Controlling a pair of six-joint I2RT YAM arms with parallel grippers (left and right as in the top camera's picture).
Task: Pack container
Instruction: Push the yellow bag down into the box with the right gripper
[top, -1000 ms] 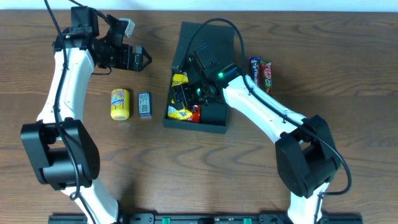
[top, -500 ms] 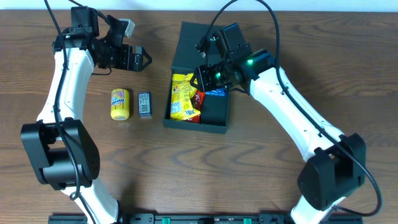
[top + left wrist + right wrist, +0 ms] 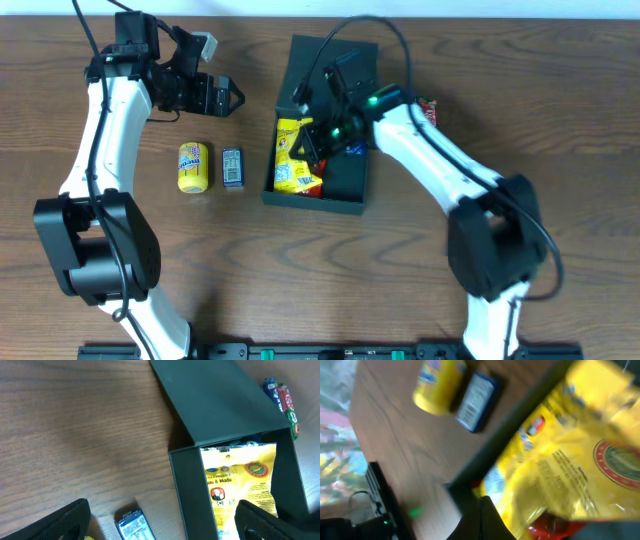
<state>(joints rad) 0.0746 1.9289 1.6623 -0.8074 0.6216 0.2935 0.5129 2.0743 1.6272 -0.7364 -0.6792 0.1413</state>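
Table point(image 3: 560, 150): brown wood grain, and everything rests on it.
Container point(image 3: 315, 205): a dark green, matte, roughly square box with straight walls. Its hinged flap lid point(image 3: 215, 400) is folded back flat on the far side, so the inside is open to the overhead view. It sits at the middle of the table, between the two arms, and is much larger than any packet near it.
Left gripper point(image 3: 232, 96): its fingers stand wide apart and hold nothing. It hangs over bare wood left of the container's lid and well apart from the box.
Right gripper point(image 3: 308, 143): it reaches into the container from the right, with its fingers pressed together and nothing seen between them. It is low over the yellow packet, and whether it touches the packet cannot be told.
Yellow packet point(image 3: 292, 160): a glossy bag with a round red-and-green emblem. It lies along the left half of the container and is the biggest item inside.
Red wrapper point(image 3: 318, 183): it shows at the yellow packet's near edge, inside the box.
Yellow can point(image 3: 193, 166): it lies on its side on the table, left of the container.
Small blue packet point(image 3: 232, 167): it lies just beside the can, between the can and the container.
Snack bars point(image 3: 282, 402): one blue and one red, side by side on the table just right of the lid.
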